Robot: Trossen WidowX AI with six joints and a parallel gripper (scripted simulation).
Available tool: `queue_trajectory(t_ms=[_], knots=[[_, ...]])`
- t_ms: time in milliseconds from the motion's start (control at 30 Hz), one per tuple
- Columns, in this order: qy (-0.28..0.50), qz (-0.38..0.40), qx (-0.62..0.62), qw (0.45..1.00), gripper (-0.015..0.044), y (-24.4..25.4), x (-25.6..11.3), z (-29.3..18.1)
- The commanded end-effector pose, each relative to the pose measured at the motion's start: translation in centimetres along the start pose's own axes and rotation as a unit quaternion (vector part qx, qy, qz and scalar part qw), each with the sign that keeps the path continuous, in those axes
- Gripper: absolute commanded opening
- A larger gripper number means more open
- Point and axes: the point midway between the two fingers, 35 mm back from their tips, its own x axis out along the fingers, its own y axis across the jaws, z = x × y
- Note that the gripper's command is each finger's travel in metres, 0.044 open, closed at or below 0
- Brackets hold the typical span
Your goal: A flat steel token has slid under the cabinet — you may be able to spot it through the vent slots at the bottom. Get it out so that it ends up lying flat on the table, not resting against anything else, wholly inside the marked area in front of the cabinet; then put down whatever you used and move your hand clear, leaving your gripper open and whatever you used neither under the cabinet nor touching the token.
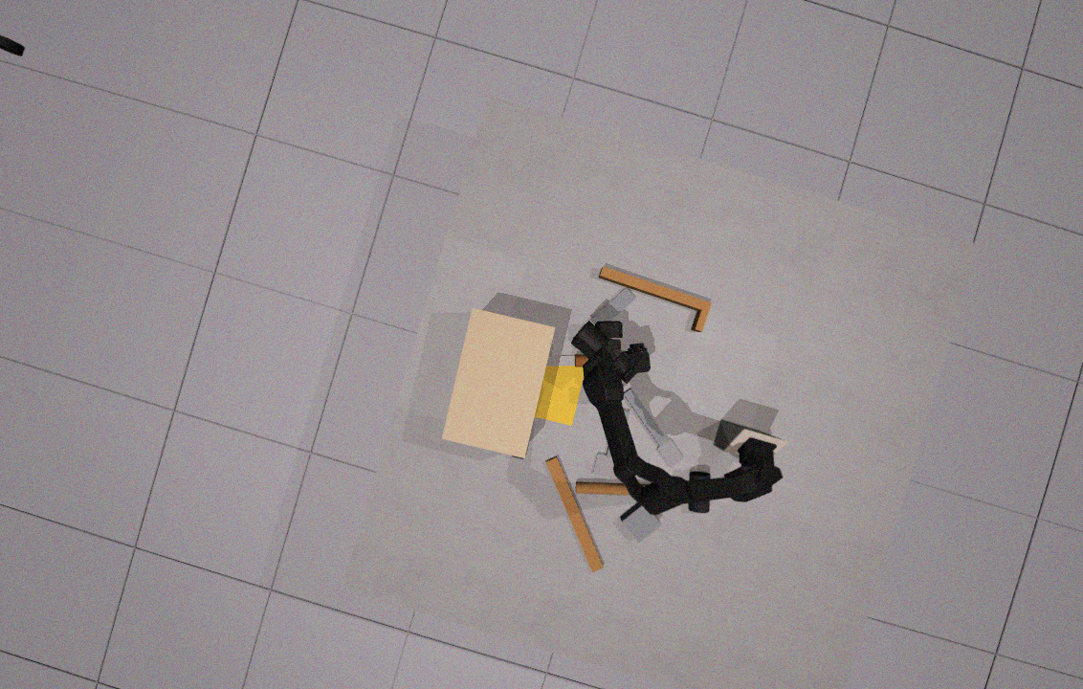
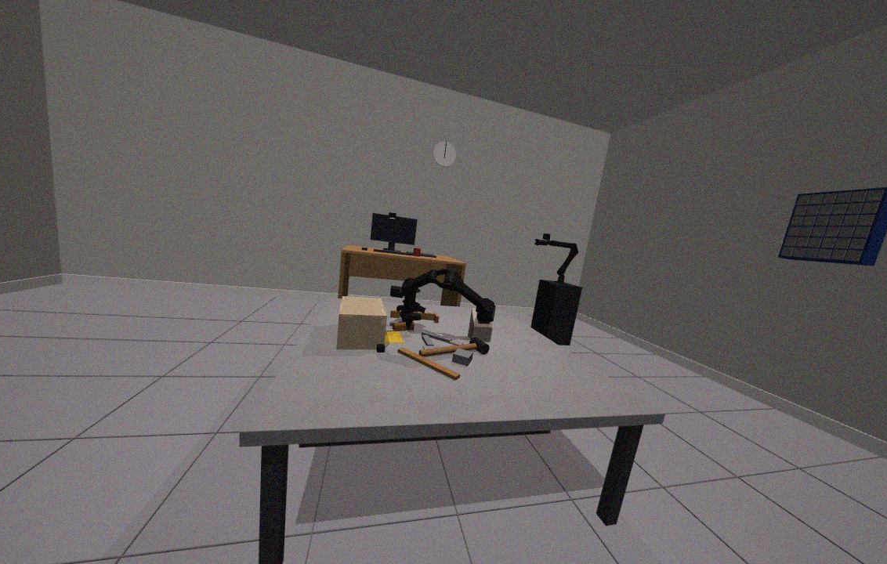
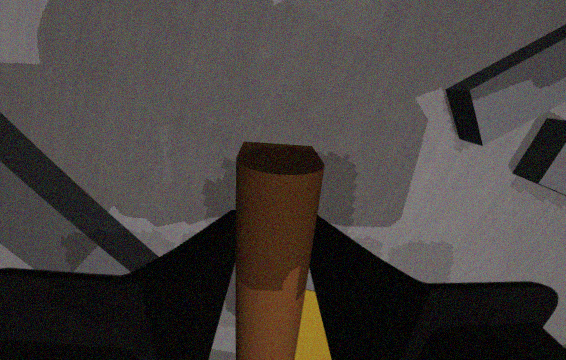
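Observation:
The beige cabinet [image 1: 498,381] [image 2: 361,329] stands left of the arm. The yellow marked area [image 1: 561,407] [image 2: 394,338] [image 3: 313,335] lies in front of it. My gripper [image 3: 273,220] points down and is shut on a round wooden handle [image 1: 580,361] [image 3: 275,240], beside the area's upper corner in the top view. A thin rod [image 1: 567,355] runs from the handle to the cabinet's front edge; whether its end is under the cabinet is hidden. The steel token is not visible in any view, and the vent slots cannot be made out.
A wooden L-shaped bar [image 1: 652,287] lies beyond the gripper. A straight wooden stick [image 1: 575,514] [image 2: 429,363], a hammer [image 1: 601,488] [image 2: 447,348] and a grey block [image 1: 639,522] [image 2: 462,357] lie on the opposite side. Grey metal pieces [image 1: 652,428] lie near the arm. A black cube [image 2: 380,348] is beside the cabinet.

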Motion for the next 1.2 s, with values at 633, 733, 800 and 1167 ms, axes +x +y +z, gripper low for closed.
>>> queue_trajectory(t_ms=[633, 733, 800, 1167], knots=[[0.004, 0.000, -0.001, 1.000, 0.0000, 0.1, 0.0, -2.6], [0.004, 0.000, -0.001, 1.000, 0.0000, 0.1, 0.0, -2.9], [0.004, 0.000, -0.001, 1.000, 0.0000, 0.1, 0.0, -3.1], [0.004, 0.000, -0.001, 1.000, 0.0000, -0.3, 0.0, -3.4]])
